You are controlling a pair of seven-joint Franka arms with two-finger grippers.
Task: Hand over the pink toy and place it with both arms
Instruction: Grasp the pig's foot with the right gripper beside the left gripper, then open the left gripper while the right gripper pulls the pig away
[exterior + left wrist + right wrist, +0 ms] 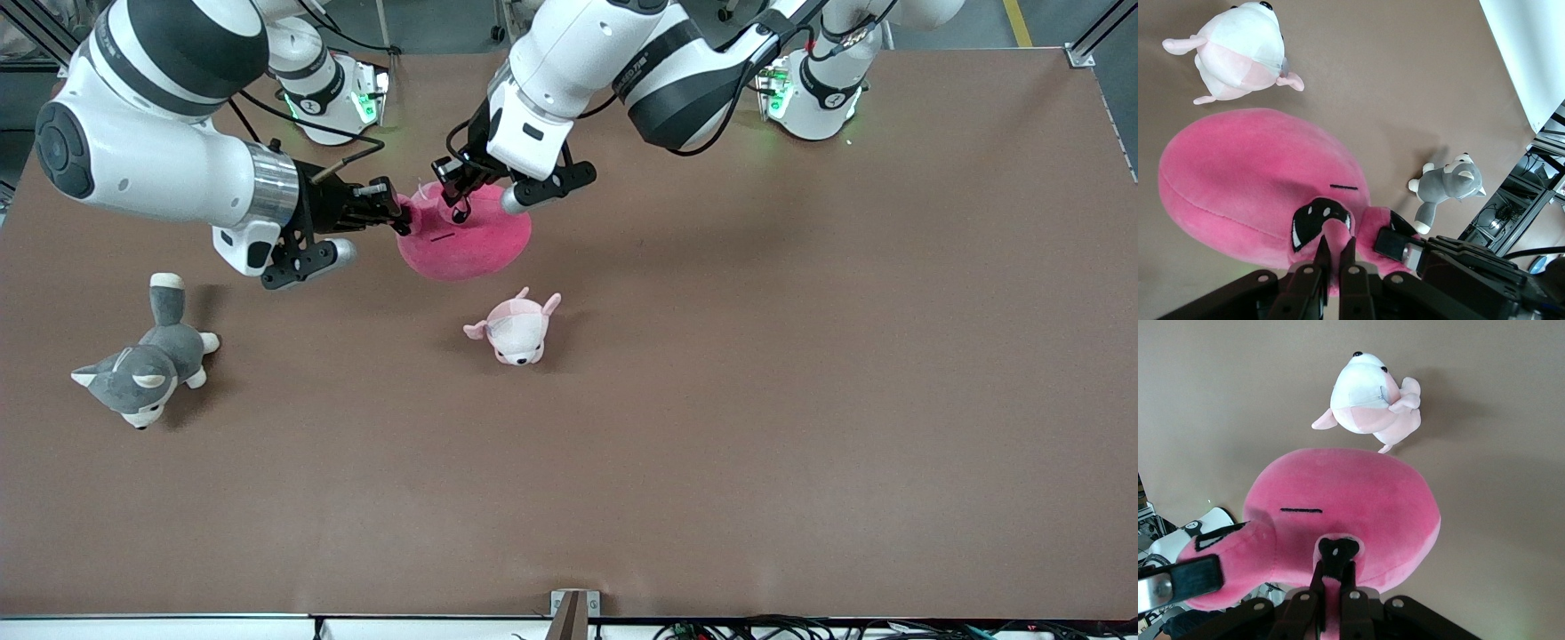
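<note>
Front view: pink toy (464, 240) held above the table (711, 400) between right gripper (398, 213) and left gripper (459, 194). Left wrist view: fingers (1323, 253) seemingly pinched on a fold. Right wrist view: fingers (1319, 572) clamped on plush. Soft, light; best pinched at ears.

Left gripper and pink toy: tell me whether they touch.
Touching. The left wrist view shows the left gripper with its fingertips pinched on a fold of the pink toy.
</note>
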